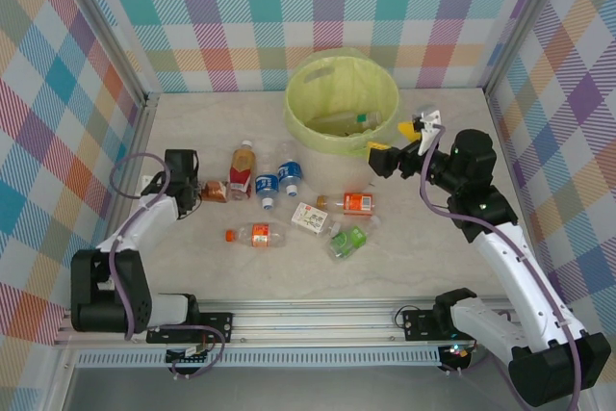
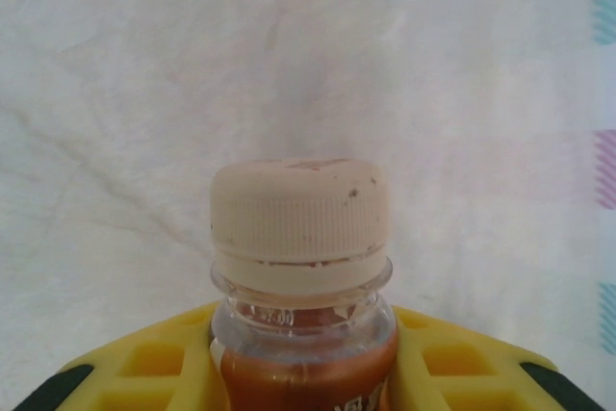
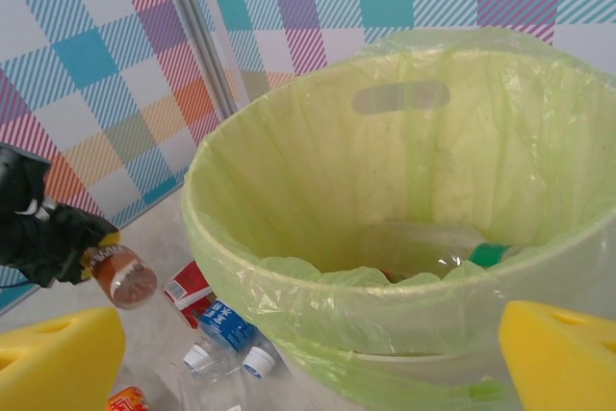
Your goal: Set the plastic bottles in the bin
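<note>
Plastic bottles (image 1: 289,201) first. Most lie loose on the table (image 1: 192,267), on the arms' side of the bin (image 1: 292,108).

- Red-label bottle (image 1: 241,172) and two blue-label bottles (image 1: 268,188) sit close together, near the bin and to its left.
- Orange-label bottle (image 1: 358,202) lies almost straight out from the bin toward the arms.
- Further from the bin are a crushed green-label bottle (image 1: 348,238) and an orange-capped bottle (image 1: 258,234).
- A flat white-label thing (image 1: 310,218) lies between those two. I can't tell if it's a bottle.
- One green-capped bottle (image 1: 362,120) is already inside the bin, down on the yellow-green bag (image 3: 289,170).

The brown bottle (image 1: 214,192) is the one furthest left of the bin, and my left pincer (image 1: 197,190) is clamped on it. The left wrist view has its beige cap (image 2: 298,204) dead centre. The yellow pads (image 2: 154,363) press in on both sides just under the neck. The bottle is held sideways, and it's off the table. From the right wrist view I see its base (image 3: 125,281) sticking out of the black pincer, left of the bin.

My right pincer (image 1: 402,141) is spread wide with nothing in it, just beside the bin's right rim. Its yellow fingers (image 3: 58,363) sit at either bottom corner of the right wrist view, with the bin mouth between them.

The checked walls (image 1: 318,7) stand behind the bin.
</note>
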Controlling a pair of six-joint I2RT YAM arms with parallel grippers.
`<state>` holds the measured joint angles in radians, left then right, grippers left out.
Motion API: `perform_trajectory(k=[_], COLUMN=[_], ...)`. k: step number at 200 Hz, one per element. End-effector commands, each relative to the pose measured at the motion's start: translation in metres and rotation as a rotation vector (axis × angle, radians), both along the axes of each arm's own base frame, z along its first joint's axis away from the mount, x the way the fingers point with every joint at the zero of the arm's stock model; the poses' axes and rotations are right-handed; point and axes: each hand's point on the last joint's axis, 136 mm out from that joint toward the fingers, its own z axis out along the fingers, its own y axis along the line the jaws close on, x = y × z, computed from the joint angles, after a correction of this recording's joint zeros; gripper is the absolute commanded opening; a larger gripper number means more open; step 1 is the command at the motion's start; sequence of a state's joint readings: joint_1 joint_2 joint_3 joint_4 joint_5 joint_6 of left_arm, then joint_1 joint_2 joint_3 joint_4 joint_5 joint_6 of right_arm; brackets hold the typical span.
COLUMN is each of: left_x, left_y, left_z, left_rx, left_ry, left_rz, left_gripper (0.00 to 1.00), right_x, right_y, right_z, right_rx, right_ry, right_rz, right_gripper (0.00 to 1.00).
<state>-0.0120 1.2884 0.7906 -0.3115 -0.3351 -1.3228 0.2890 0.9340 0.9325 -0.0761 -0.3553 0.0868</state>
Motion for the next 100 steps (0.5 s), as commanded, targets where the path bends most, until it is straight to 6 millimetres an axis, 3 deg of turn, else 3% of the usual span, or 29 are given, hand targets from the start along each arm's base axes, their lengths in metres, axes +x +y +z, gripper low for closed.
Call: perform_trajectory(k=[1,19,41,63,100], left_x=[-0.003,0.003,0.018,0.036,0.061], left_y=[0.012,0.004,-0.024,-0.065,-0.159], left_z=[0.047,0.081,0.129,0.184,0.265], left_rx=[0.103,0.129,0.171,0.26,0.349], left_ry=[-0.072,-0.162,-0.279,-0.401,-0.621], left_rz=[-0.025,-0.101,-0.272,-0.436,-0.739], left_gripper=[0.0,0.0,0.0,0.0,0.0], right_x=[-0.002,-0.002,-0.001,0.0,-0.001], right_y=[-0.001,0.0,0.0,-0.001,-0.006], right_z=[0.007,0.007,0.007,0.007,0.008], right_rx=[-0.013,-0.016,-0.013,0.001,0.031], right_ry=[-0.06,-0.069,-0.073,-0.073,-0.117], right_rz=[-0.001,0.003,0.0,-0.01,-0.037], right_gripper=[1.0,1.0,1.0,1.0,1.0])
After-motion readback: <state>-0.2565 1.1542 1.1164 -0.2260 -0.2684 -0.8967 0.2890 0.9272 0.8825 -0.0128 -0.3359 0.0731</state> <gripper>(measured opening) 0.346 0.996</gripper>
